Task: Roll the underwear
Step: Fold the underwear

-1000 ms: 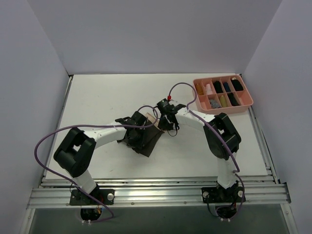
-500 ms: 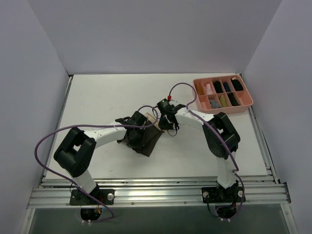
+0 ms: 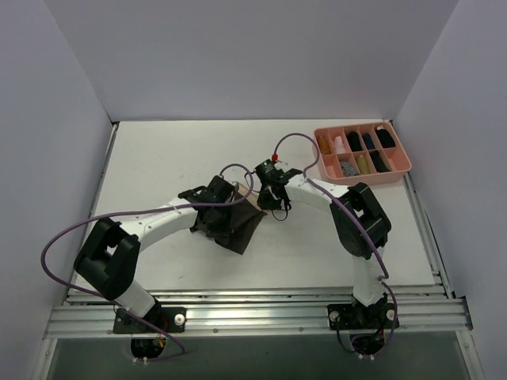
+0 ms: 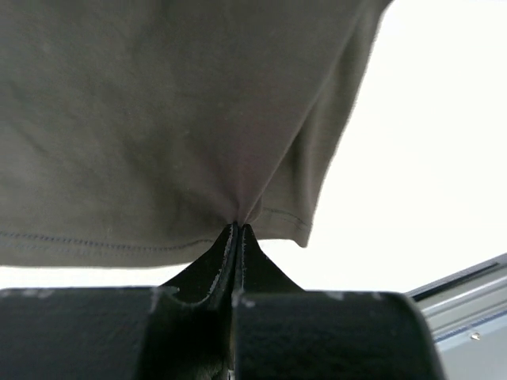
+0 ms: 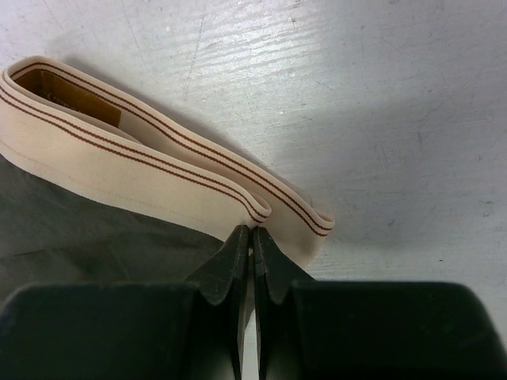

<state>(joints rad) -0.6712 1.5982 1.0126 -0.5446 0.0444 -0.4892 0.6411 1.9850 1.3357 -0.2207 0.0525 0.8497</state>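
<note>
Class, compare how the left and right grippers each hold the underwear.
The left gripper pinches dark olive cloth by the stitched hem, puckering it; the right gripper pinches the edge of the cream striped waistband, which lies flat. Both are shut on the underwear.

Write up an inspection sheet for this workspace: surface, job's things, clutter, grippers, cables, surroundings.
Surface: white table, lightly scuffed in the right wrist view.
Job's things: underwear, dark olive cloth, mid-table between the arms; its beige waistband lies folded flat.
Clutter: pink tray at the far right corner, compartments holding small items.
Grippers: left gripper shut on the underwear's hem; right gripper shut at the waistband's edge.
Cables: purple cables loop off both arms, clear of the cloth.
Surroundings: plain white walls; metal rails along the near edge.
</note>
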